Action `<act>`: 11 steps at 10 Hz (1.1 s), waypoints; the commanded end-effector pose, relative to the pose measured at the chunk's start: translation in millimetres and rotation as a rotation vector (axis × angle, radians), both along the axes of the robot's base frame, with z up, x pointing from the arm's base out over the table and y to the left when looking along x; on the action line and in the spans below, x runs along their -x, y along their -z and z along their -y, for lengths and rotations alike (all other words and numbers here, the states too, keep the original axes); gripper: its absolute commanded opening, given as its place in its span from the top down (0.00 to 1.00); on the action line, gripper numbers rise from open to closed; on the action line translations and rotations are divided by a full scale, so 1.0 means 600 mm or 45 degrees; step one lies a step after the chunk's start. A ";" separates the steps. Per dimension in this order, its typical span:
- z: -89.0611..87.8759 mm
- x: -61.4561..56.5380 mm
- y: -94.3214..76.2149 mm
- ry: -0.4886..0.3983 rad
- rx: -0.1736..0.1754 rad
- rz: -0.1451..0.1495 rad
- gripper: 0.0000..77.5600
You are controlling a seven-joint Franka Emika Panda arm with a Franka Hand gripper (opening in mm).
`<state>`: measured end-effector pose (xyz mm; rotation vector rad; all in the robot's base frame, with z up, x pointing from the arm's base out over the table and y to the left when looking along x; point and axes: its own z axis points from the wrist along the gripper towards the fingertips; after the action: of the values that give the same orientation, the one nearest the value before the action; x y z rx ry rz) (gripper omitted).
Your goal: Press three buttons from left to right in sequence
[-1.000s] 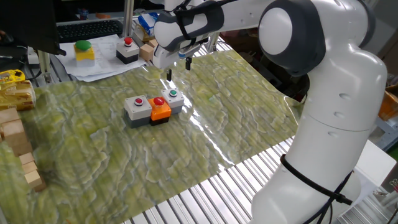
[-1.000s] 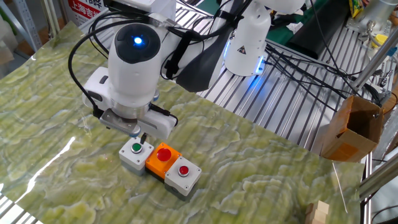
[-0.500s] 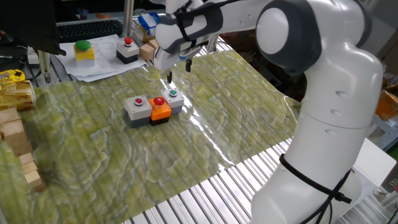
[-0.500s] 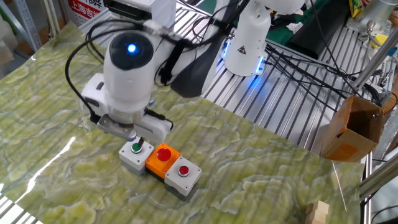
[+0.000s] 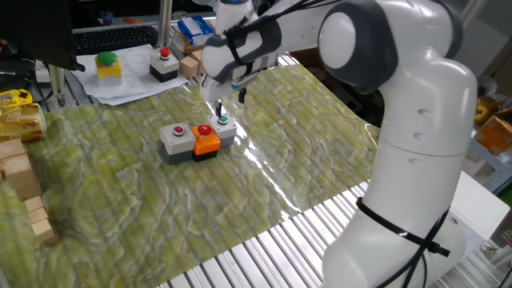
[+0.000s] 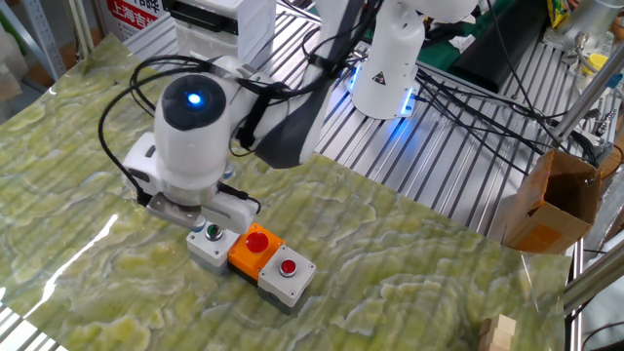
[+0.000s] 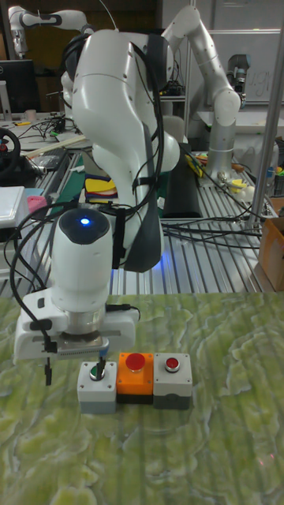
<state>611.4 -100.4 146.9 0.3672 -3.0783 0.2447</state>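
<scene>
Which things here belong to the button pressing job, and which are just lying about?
Job: grey box with red cap, orange box with red cap, grey box with green cap, gripper.

Lying about: yellow box with green button, black-based red button, wooden blocks, cardboard box.

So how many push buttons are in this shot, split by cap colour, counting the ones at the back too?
Red caps: 3, on the grey box, the orange box and the black-based box.
Green caps: 2, on the grey box under the gripper and the yellow box.
Total: 5 buttons.
</scene>
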 end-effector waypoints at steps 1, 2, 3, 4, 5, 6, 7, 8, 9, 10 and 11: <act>0.035 0.013 -0.003 -0.002 -0.033 -0.021 0.00; 0.035 0.018 -0.012 -0.002 -0.031 -0.023 0.00; 0.033 0.024 -0.018 -0.002 -0.032 -0.023 0.00; 0.030 0.031 -0.022 -0.002 -0.031 -0.023 0.00; 0.027 0.036 -0.020 -0.002 -0.027 -0.023 0.00; 0.022 0.040 -0.015 0.003 -0.024 -0.020 0.00; 0.019 0.041 -0.010 0.007 -0.024 -0.016 0.00; 0.019 0.040 -0.009 0.007 -0.029 -0.016 0.00; 0.020 0.038 -0.011 0.005 -0.032 -0.016 0.00; 0.021 0.034 -0.014 0.004 -0.032 -0.016 0.00; 0.023 0.028 -0.019 0.004 -0.032 -0.016 0.00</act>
<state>587.4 -112.4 151.3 0.3642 -3.0652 0.2051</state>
